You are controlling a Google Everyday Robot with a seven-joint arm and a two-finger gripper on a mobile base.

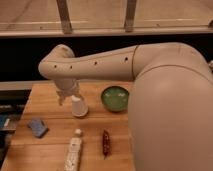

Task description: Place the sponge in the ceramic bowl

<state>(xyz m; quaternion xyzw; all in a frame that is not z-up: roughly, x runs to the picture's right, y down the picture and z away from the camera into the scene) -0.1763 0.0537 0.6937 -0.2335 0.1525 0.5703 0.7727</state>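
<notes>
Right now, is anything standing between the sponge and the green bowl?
Yes: the upside-down white cup stands roughly on the straight line from the sponge to the ceramic bowl. The gripper hangs just above and left of that cup.

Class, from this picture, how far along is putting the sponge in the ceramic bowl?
Nothing looks done: the sponge lies near the left edge of the table, and the ceramic bowl looks empty. In hand: the gripper hangs beside the white cup, apart from the sponge. Left: reach, grasp, carry, drop.
</notes>
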